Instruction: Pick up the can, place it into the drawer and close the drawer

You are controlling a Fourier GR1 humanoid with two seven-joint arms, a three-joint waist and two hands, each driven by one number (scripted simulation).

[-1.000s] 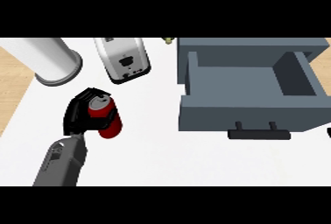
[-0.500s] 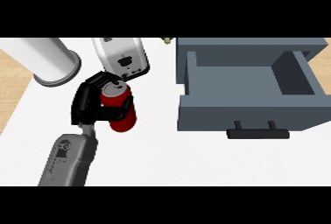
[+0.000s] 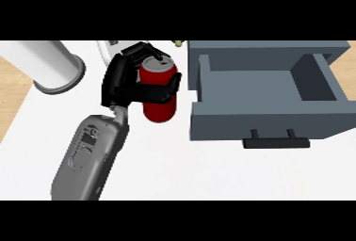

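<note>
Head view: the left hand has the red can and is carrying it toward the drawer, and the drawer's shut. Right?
Not quite: the drawer is open, its inside showing in the head view. The rest stands: the left hand is curled round the red can, just left of the drawer.

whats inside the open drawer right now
The drawer shows only its bare grey floor; nothing lies in it. The red can is outside, held in the left hand.

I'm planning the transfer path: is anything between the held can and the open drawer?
No loose object lies between them. The left robot hand holds the red can just left of the open drawer; only the drawer's own left wall separates them, so the can must go over it.
</note>
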